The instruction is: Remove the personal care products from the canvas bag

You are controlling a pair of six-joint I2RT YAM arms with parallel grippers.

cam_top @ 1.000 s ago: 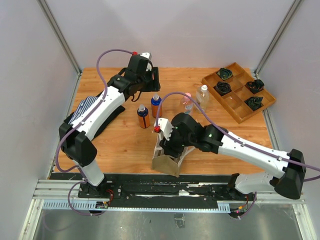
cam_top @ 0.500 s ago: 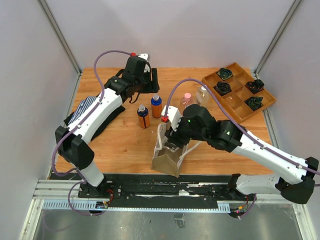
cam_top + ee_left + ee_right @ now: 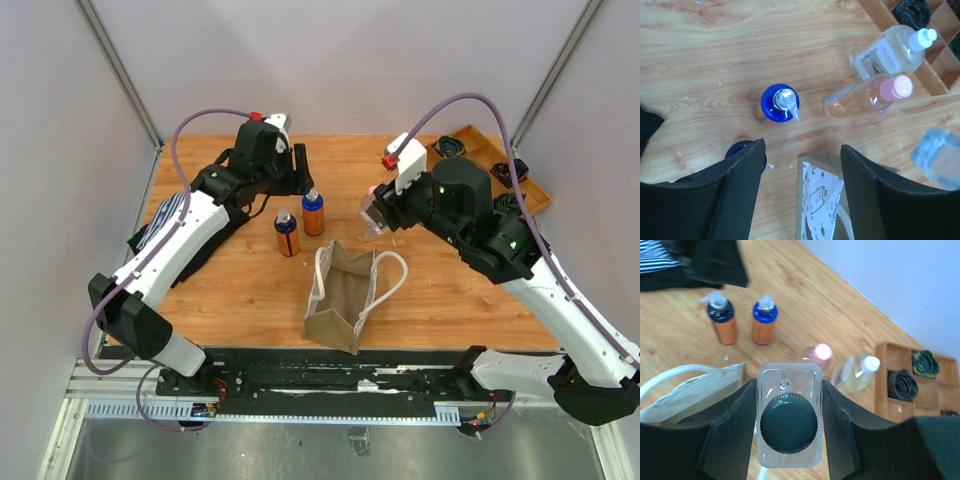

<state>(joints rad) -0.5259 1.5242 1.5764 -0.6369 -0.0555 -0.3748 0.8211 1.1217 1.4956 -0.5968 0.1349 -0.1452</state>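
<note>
Right gripper point(image 3: 788, 386) is clamping a clear dark-capped bottle point(image 3: 788, 426) in the air beyond the canvas bag point(image 3: 340, 300).

The bottle is hanging cap-up between the two fingers pressing on its sides, above the middle of the table point(image 3: 230, 290), just past the bag's far side. The bag is standing open close to the near edge, its white handles drooping to the right. The left gripper point(image 3: 802, 150) is hovering toward the far edge with its fingers spread apart and nothing between them. The nearer orange bottle point(image 3: 287, 232) and the farther orange bottle point(image 3: 313, 213), both blue-capped, are standing side by side left of centre. The pink-capped bottle point(image 3: 817, 354) and the white-capped bottle point(image 3: 857, 372) are sitting close together beside the wooden tray point(image 3: 910, 385) at the far right corner. Striped clothing point(image 3: 160, 222) is lying along the left edge.
</note>
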